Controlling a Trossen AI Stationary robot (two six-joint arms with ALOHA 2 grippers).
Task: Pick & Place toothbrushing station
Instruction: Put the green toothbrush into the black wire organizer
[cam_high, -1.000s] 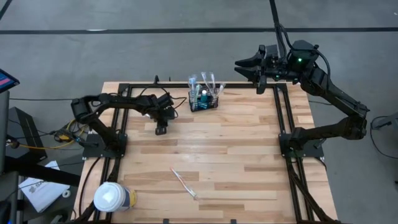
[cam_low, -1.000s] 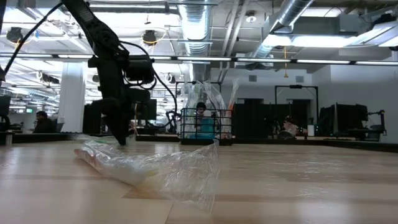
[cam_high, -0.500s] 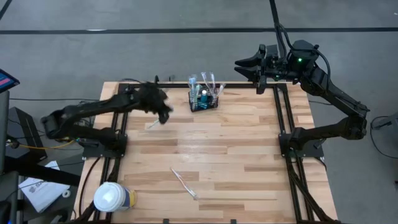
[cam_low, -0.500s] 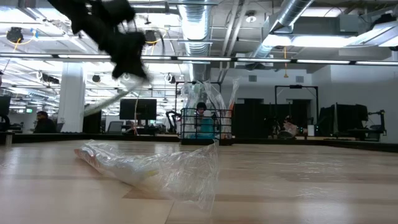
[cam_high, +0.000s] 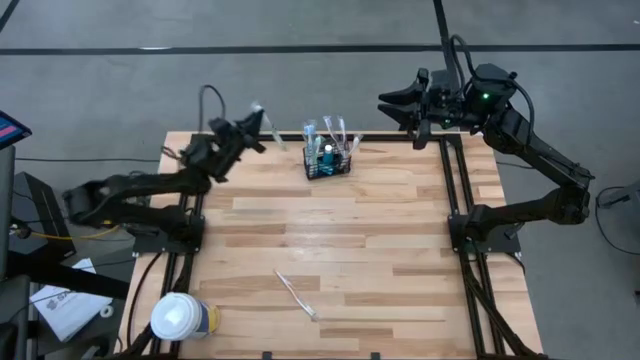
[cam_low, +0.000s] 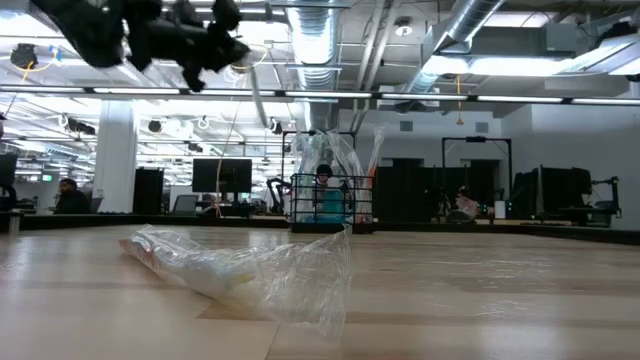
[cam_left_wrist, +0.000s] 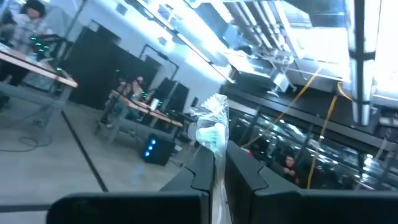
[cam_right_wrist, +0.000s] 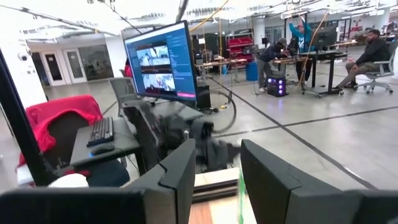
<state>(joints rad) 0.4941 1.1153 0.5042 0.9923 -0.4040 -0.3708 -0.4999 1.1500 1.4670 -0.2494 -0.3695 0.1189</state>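
- Left gripper (cam_left_wrist: 214, 163) is clamped on a slim toothbrush in clear wrap (cam_left_wrist: 213, 124), raised well above the table's far-left corner; the wrapped head pokes out past the fingers.
- Slipping is the first risk as I judge it: the grip is on a thin handle through slick film, so a quick swing could twist the brush or let it slide out.
- Missing is the second: the black wire-mesh basket (cam_high: 328, 160) already bristles with upright wrapped brushes (cam_high: 338, 130), and a tilted brush could catch on them or on the rim, tip the light basket, or fall outside it.
- Second wrapped toothbrush (cam_high: 295, 295) lies flat on the near part of the table, well apart from the basket, not yet collected; its crinkled film fills the front of the low view.
- White-lidded cup (cam_high: 180, 317) stands at the near-left corner, away from everything.
- Pale wooden table (cam_high: 400, 250) has dark frame rails along both sides.
- Right gripper (cam_right_wrist: 214, 165) waits partly open and empty at the far-right corner, near the basket.
- Beyond lies an open workshop: monitors, desks, ceiling ducts, seated people far off.
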